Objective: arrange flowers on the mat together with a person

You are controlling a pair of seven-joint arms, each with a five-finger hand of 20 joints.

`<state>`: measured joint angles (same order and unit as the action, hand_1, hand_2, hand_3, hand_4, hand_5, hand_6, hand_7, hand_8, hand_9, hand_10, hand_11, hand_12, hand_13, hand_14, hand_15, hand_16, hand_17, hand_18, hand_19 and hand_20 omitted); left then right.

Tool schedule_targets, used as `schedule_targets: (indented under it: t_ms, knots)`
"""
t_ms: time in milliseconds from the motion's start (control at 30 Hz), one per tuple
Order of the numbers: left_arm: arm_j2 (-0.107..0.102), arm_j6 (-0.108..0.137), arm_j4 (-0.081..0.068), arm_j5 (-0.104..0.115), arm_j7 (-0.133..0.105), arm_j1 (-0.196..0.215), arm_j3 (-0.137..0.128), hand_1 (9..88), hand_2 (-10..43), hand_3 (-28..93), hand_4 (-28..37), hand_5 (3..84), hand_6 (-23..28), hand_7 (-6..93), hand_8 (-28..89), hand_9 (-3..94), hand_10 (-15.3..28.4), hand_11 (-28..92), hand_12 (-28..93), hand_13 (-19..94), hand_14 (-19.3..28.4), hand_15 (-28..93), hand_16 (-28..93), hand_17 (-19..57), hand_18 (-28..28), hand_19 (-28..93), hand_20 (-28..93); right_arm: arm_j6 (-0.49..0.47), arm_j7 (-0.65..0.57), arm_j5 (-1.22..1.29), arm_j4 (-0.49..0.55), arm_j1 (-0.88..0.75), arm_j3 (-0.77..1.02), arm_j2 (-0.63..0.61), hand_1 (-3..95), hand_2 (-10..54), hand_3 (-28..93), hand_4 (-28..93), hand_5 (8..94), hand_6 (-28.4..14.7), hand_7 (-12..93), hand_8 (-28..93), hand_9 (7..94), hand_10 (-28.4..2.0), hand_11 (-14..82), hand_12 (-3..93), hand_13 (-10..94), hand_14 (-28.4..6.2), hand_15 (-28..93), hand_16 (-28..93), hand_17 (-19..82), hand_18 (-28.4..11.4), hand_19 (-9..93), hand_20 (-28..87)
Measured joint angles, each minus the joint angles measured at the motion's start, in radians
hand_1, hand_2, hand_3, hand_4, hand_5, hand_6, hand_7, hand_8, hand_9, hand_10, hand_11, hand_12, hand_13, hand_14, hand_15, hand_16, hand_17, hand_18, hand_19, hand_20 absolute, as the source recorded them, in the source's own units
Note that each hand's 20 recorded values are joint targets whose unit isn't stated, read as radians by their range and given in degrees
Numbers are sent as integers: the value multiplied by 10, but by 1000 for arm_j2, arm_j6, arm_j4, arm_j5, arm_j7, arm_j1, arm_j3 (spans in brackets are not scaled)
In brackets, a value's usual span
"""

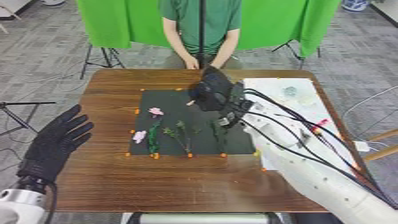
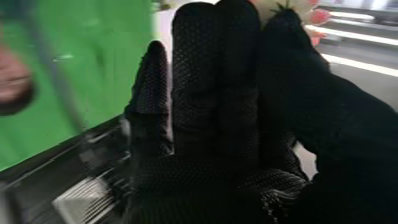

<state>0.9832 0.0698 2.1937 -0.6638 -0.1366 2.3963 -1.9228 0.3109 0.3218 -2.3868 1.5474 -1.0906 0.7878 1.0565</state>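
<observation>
swiftly, right hand (image 1: 211,91) covering part of the dark mat (image 1: 167,101)

head view: the left hand (image 1: 55,140) is spreading wide at the table's (image 1: 102,180) left side; a pink flower (image 1: 155,111), a pale flower (image 1: 139,136) and a leafy sprig (image 1: 185,142) are lying on the mat.

right wrist view: the right hand (image 2: 213,100) is pointing straight, narrow; pinkish blooms (image 2: 304,5) are showing near its thumb tip, whether gripped i cannot tell.
</observation>
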Motion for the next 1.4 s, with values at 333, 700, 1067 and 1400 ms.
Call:
schedule_targets:
  t_ms: [333,700,1067,1400]
  knots:
    - [-13,1,-10,1,-1,-21,13,294,-47,678,-269,317,39,142,-79,271,112,172,189,224,138,256,32,-89,216,428,94,-114,15,-144,-114,147,-141,137,500,-95,764,-283,708,70,464,-74,839,-38,127,467,668,-14,404,429,242,-139,581,414]
    - [-17,1,-14,1,-2,-29,16,293,-45,677,-270,316,39,140,-78,271,112,171,188,224,138,257,32,-88,216,428,94,-201,17,-211,-185,148,-182,161,499,-95,761,-283,704,75,461,-76,835,-36,117,462,654,-13,396,431,238,-138,572,412]
    - [-19,-1,-21,0,-2,-43,25,291,-46,679,-271,316,40,139,-77,271,112,172,189,225,140,257,31,-89,216,429,93,-180,-30,-252,-232,152,-204,178,486,-95,754,-283,680,76,455,-69,814,-33,112,461,636,-18,409,421,230,-139,571,415]
    - [-21,-1,-22,0,-5,-45,26,289,-48,682,-269,316,40,139,-77,272,113,171,188,225,141,258,31,-89,216,429,93,-222,-49,-282,-242,158,-192,178,457,-95,753,-283,591,58,463,-78,721,-43,150,423,594,-29,458,353,213,-145,571,409]
